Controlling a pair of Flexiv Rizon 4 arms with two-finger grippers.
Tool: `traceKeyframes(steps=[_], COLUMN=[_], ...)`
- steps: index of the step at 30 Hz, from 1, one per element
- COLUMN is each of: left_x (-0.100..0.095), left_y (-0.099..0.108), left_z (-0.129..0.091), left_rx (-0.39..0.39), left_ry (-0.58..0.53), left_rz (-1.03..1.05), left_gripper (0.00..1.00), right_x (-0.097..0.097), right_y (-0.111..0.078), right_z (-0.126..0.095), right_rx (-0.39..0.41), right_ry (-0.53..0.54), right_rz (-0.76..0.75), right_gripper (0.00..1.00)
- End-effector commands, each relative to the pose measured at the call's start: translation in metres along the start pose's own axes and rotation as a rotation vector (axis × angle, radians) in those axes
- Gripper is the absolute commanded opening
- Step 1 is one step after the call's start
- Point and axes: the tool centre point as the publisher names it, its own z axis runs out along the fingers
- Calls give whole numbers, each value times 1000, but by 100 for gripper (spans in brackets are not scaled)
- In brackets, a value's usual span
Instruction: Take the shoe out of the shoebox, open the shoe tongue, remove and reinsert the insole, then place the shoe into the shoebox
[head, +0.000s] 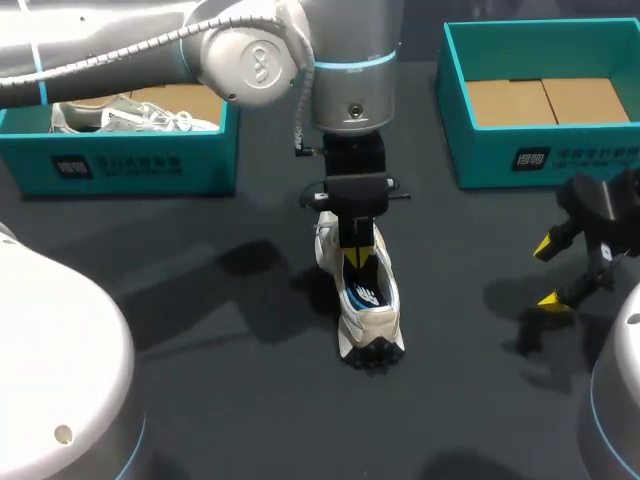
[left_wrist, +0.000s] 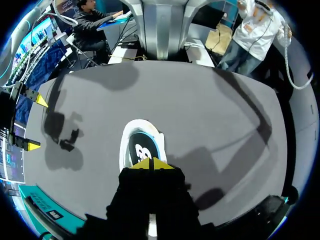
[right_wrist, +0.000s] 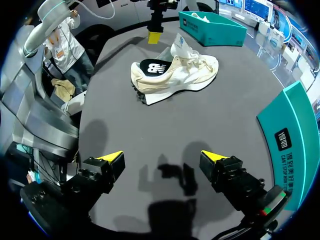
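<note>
A cream sneaker (head: 368, 310) with a dark insole stands on the dark table, at its middle. My left gripper (head: 356, 258) hangs right over the shoe's opening; in the left wrist view its yellow tips (left_wrist: 151, 164) are pressed together above the insole (left_wrist: 141, 148), with nothing seen between them. The right wrist view shows the sneaker (right_wrist: 175, 75) with its tongue raised and the left gripper (right_wrist: 154, 36) just behind it. My right gripper (head: 550, 272) stands open, well above the table to the sneaker's right; ahead of its fingers (right_wrist: 162, 159) is only bare table.
A teal shoebox (head: 130, 160) at the back left holds another light shoe (head: 130, 118). A second teal shoebox (head: 500, 150) at the back right shows only its cardboard floor. Bare table lies between the sneaker and the right gripper.
</note>
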Motion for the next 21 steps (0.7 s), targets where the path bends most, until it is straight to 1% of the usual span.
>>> traceKeyframes(steps=[1,9,21], left_x=[-3,0,0], left_y=[4,9,15], left_z=[8,29,58], left_rx=[2,3,-21], left_ry=[77,82,90], left_rz=[2,30,46], left_gripper=[0,0,0], right_x=[2,2,2], right_y=[0,0,0], right_z=[0,0,0], right_rx=[2,2,2], right_ry=[-3,-3,-3], right_rz=[0,0,0], right_gripper=[100,100,100])
